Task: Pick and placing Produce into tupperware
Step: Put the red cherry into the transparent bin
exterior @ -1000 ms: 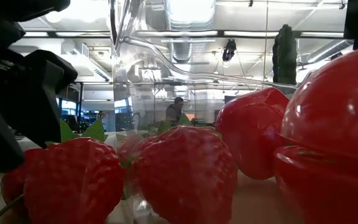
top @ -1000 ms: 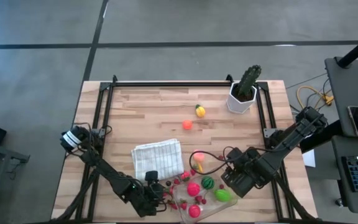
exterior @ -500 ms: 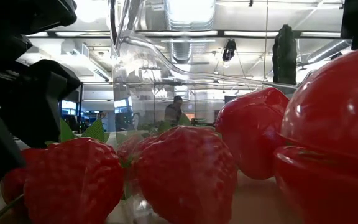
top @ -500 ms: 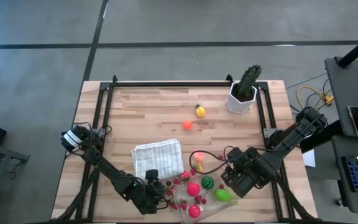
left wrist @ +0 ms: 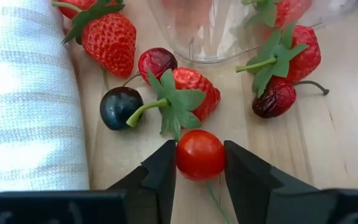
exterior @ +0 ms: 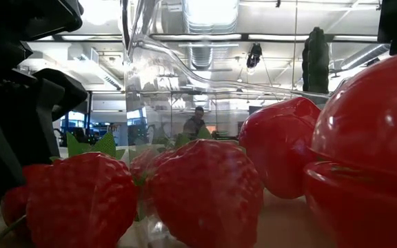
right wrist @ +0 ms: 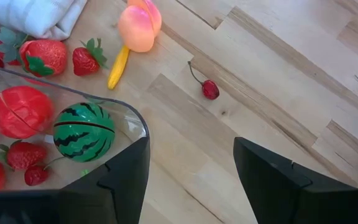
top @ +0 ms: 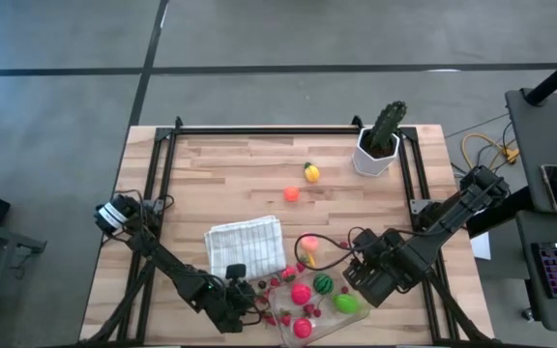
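Left pincer clamped on a red cherry low on the worktop beside the tupperware, poised for lifting in; right pincer parked open and empty by the tupperware's corner, clear of the berries.

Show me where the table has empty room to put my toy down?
The widest bare wood lies across the far side, bordered by the cactus pot, the small yellow fruit and the folded cloth. The near edge is crowded: strawberries and cherries pack between cloth and clear container, with both grippers there.
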`<act>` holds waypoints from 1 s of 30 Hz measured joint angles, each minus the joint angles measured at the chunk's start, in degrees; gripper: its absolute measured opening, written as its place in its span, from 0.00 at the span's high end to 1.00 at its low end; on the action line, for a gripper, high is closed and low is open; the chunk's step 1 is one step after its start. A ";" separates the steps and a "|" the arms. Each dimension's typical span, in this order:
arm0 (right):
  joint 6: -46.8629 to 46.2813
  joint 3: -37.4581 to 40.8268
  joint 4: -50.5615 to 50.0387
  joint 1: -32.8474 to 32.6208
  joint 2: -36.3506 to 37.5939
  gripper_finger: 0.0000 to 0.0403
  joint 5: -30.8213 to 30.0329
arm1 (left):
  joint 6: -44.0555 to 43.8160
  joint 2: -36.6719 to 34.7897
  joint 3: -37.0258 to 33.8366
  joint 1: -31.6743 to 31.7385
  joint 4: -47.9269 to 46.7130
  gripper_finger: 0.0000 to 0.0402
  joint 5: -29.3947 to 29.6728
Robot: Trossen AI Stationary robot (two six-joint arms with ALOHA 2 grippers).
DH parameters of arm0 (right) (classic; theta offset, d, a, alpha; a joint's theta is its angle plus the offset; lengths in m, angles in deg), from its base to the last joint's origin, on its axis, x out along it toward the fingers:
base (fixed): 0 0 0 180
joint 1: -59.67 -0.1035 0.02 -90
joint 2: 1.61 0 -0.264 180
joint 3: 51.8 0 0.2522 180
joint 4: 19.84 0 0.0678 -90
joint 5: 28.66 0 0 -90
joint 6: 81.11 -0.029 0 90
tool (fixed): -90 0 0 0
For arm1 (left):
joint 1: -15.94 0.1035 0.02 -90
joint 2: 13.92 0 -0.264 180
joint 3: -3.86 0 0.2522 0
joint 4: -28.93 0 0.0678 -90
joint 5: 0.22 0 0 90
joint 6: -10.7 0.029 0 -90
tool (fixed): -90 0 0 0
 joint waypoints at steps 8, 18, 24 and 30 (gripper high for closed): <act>-0.02 0.02 0.12 0.00 0.00 0.44 -0.01 | -0.17 -0.72 -0.04 0.00 -1.46 0.75 -0.58; 0.04 0.04 0.49 0.00 0.00 0.44 -0.15 | 1.89 -9.77 1.05 0.00 -9.96 0.75 -3.21; 0.04 0.04 0.49 0.00 0.00 0.44 -0.96 | 4.20 -17.94 1.03 2.44 -11.29 0.75 -2.89; 0.18 0.04 0.53 -0.02 0.00 0.44 -2.46 | 4.48 -22.29 1.64 8.00 0.11 0.76 -5.22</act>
